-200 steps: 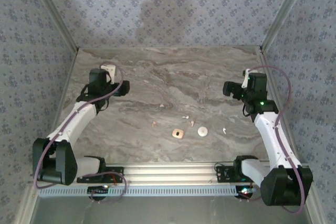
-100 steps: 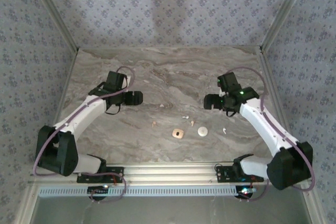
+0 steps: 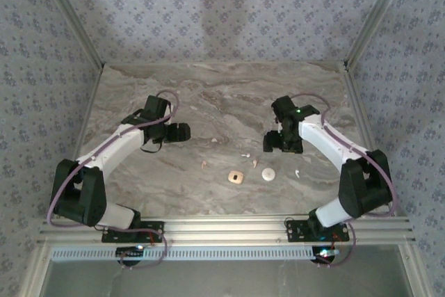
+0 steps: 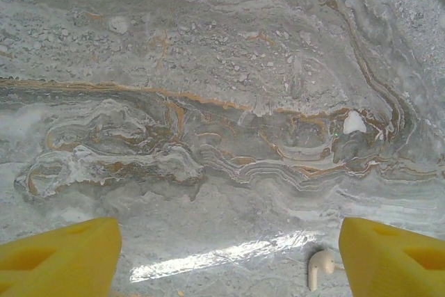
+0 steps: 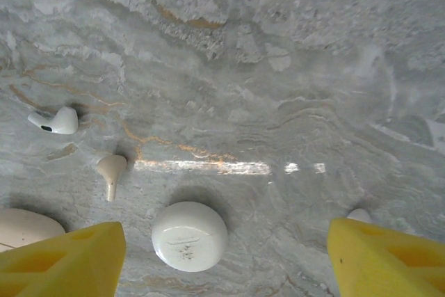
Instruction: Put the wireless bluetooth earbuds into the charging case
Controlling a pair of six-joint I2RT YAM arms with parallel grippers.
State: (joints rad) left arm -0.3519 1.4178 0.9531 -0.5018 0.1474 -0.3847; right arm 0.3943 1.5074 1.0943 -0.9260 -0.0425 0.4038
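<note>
Marble table point(image 3: 139, 186), from the near edge out. Closest to the arm bases are the tan rounded square point(image 3: 236, 177) and the white round disc point(image 3: 268, 174), side by side with a gap between them.

The earbuds all lie loose on the marble around these two:
- The rightmost earbud point(image 3: 297, 172) is right of the disc.
- The cream earbud point(image 3: 254, 163) is just beyond the gap between disc and square.
- The white earbud point(image 3: 245, 155) is a little farther out and apart from the cream one.
- The left earbud point(image 3: 204, 165) is left of the square.
- The far speck point(image 3: 214, 140) is beyond the left earbud and too small to identify.

The right gripper point(image 3: 272, 144) hangs just beyond the disc, pointing down. In the right wrist view its yellow fingers point(image 5: 62, 259) sit wide apart in the bottom corners. The claw is spread and empty. The disc lies between the fingers near the bottom edge. The square is cut off at the left edge, just above the left-hand finger. The cream and white earbuds lie up and to the left. The rightmost earbud is half hidden behind the right-hand finger.

The left gripper point(image 3: 182, 131) is farther back, left of centre, well apart from the disc. In the left wrist view its yellow fingers point(image 4: 59, 255) are also spread wide, holding nothing. The left earbud lies just inside the right-hand finger at the bottom edge; I can't tell if it touches. The speck is farther up on the right.
</note>
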